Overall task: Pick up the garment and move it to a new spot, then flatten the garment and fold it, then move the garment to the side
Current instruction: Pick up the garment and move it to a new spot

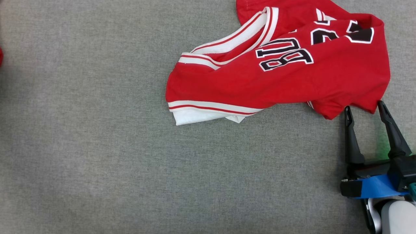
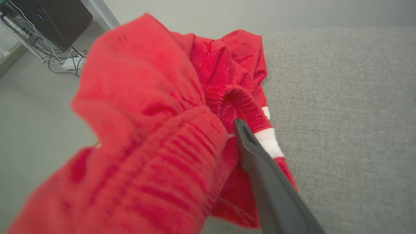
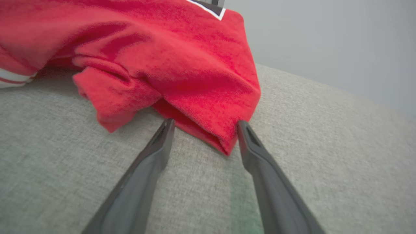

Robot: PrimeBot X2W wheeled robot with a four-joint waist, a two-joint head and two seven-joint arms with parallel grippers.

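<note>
The garment (image 1: 282, 81), a crumpled red jersey, lies on the bench (image 1: 97, 146) with 1 corner between the tips of the right tool (image 1: 364, 106), whose jaws stand wide apart, so pickup seems in hand, calling for a closing pinch.

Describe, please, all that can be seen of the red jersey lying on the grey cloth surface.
The red jersey looks like soft knit cloth, with white bands carrying a thin red stripe at its openings and black, white-outlined characters. It lies crumpled and partly folded over itself on the grey surface, at the head view's upper right. White cloth shows under its lower left edge. One folded corner reaches between the fingertips of the open right gripper; contact cannot be told.
</note>
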